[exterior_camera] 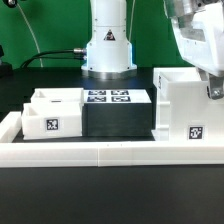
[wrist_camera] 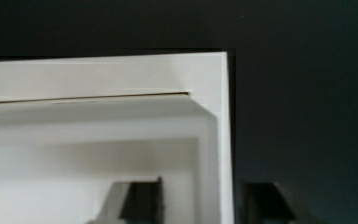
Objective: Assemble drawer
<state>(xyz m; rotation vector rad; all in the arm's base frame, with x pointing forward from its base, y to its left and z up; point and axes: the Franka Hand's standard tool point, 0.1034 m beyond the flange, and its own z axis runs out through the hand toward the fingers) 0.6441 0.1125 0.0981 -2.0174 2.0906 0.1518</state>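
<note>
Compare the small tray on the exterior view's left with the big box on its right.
The tray is low and small; the box stands much taller and bulkier. The tray's top is open, showing inner walls; the box shows a tall plain front. Both are white, each with a black-and-white tag in front.

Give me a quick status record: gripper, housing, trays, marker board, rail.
gripper: at the housing's top edge, on the exterior view's right
grip: wrist view shows one finger on each side of a housing wall; contact cannot be told
housing: upright, tag facing the exterior camera
trays: on the exterior view's left, outside the housing
marker board: between trays and housing
border rail: along the front
</note>
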